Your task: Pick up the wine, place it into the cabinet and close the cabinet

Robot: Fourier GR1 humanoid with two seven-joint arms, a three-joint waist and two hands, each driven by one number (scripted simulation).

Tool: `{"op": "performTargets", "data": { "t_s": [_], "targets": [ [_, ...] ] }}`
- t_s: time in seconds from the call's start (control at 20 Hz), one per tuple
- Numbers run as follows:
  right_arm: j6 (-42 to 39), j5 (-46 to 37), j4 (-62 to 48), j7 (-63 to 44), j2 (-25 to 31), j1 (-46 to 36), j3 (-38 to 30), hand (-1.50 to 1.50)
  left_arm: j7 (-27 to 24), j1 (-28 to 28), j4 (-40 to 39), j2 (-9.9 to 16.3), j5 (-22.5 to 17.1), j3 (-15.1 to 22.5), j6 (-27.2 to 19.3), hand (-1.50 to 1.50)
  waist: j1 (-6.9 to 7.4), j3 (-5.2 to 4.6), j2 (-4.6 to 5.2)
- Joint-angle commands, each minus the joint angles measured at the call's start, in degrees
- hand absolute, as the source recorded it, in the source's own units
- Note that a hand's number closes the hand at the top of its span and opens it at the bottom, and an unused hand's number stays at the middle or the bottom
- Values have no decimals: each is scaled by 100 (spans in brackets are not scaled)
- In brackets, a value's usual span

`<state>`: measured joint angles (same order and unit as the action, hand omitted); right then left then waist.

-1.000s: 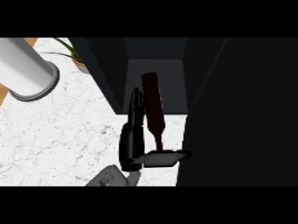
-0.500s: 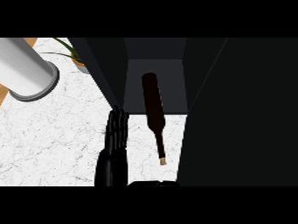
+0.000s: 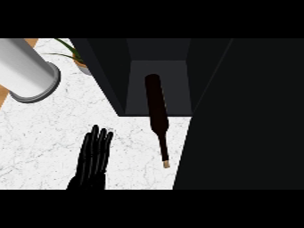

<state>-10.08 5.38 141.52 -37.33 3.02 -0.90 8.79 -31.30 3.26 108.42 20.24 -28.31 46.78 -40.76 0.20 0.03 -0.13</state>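
While one robot hand [image 3: 93, 158] shows at the lower edge, the wine bottle [image 3: 157, 111] lies apart from it, half inside the cabinet [image 3: 115, 75].

Only a single black robot hand is visible, fingers straight and together, flat over the white marble surface [image 3: 42, 138] and holding nothing; its forearm is cut off below, and which arm it belongs to I cannot tell. The dark bottle lies with its base in the shadowed cabinet opening and its neck and pale cork end out on the surface. A large black panel [image 3: 253, 116] fills the right side, hiding whatever is behind it. A grey cylinder [image 3: 19, 69] stands upper left, beside plant leaves [image 3: 72, 51] partly hidden by the cabinet wall.
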Motion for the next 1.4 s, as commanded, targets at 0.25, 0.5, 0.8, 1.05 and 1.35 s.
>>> {"op": "performTargets", "data": {
  "t_s": [0.25, 0.5, 0.8, 1.05, 1.35],
  "targets": [
    [-267, 709, 651, -493, 78, 182, 318, 150, -14, 559, 541, 837, -416, -734, 963, -150, -13, -7, 4],
    [-211, 943, 702, -656, -247, 1026, 1015, 150, -109, 1104, 1113, 1353, -624, -1134, 1155, -150, -6, -5, -14],
    [-262, 835, 806, -752, -211, 1198, 1676, 150, -242, 1553, 1336, 1674, -1087, -1969, 1673, -150, 8, -4, -12],
    [-399, 266, 600, -719, -257, 658, 2555, 150, -58, 1673, 1229, 2101, -1791, -3037, 2222, -150, 30, -9, -10],
    [673, -793, 593, -920, -302, 357, 4191, 150, -77, 2210, 1244, 2314, -2114, -3537, 2805, -150, 31, -16, -53]
  ]
}}
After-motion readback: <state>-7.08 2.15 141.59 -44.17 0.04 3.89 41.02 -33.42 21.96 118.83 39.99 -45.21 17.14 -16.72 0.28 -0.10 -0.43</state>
